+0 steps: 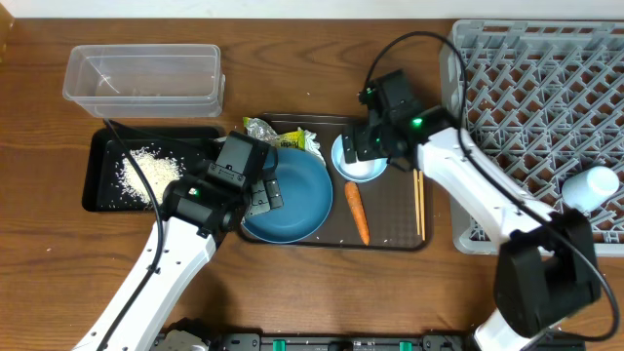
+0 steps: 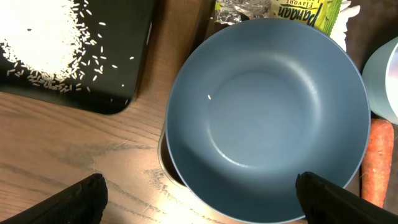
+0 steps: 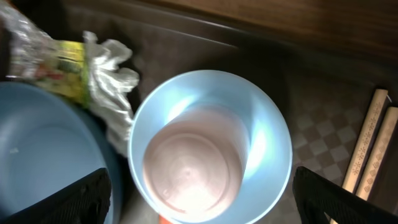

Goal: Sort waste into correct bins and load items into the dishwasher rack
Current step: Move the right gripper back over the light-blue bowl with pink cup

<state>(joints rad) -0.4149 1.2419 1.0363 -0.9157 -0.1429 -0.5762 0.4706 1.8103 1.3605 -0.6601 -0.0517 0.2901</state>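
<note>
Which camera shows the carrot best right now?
Overhead: the carrot lies whole on the brown tray, between the dark blue dish and the chopsticks. The left wrist view catches only part of the carrot at the right edge. The right wrist view shows at most an orange sliver at the bottom edge.

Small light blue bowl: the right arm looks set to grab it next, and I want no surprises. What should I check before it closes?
1. Right hand open over the small light blue bowl: ok.
2. Bowl empty and upright: upright, but a pale pink cup sits in it.
3. Chopsticks apart from the bowl: ok.
4. Crumpled wrapper clear of the rim: cannot tell, it lies very close.
5. Dishwasher rack has free cells: ok.
</note>
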